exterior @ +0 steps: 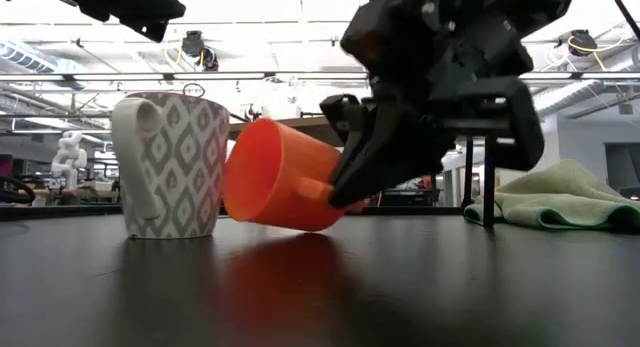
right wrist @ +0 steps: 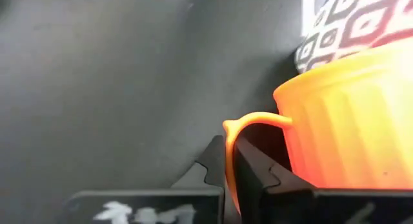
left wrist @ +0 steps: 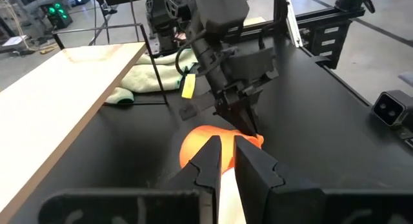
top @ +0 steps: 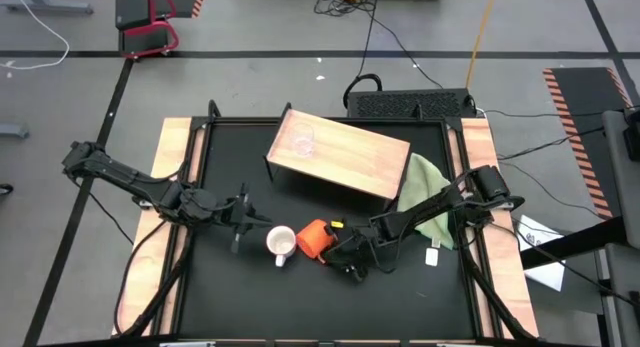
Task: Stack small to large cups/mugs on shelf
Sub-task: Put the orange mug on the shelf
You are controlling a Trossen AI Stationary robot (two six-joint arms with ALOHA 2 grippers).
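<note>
An orange-red mug (top: 313,237) lies tilted on its side at the middle front of the table, its mouth toward a white patterned mug (top: 280,244) that stands upright on its base beside it. My right gripper (top: 338,245) is shut on the orange mug. My left gripper (top: 256,223) hangs above and just left of the white mug, its fingers a narrow gap apart and touching nothing. A small clear cup (top: 302,142) stands on the left part of the wooden shelf (top: 350,159) at the back. My right gripper pinches the orange mug's thin handle (right wrist: 227,161) between its two fingers. The fingers come slanting down from the table's right side. The mug (exterior: 280,177) is tilted, mouth toward the white mug, its lower side at the table or just above it; I cannot tell which.
A green cloth (top: 425,187) lies by the shelf's right end, partly under my right arm. A small white tag (top: 432,255) lies near the right edge. The shelf's thin black legs (exterior: 488,182) stand behind the mugs. Pale wooden strips (top: 170,167) line both table sides.
</note>
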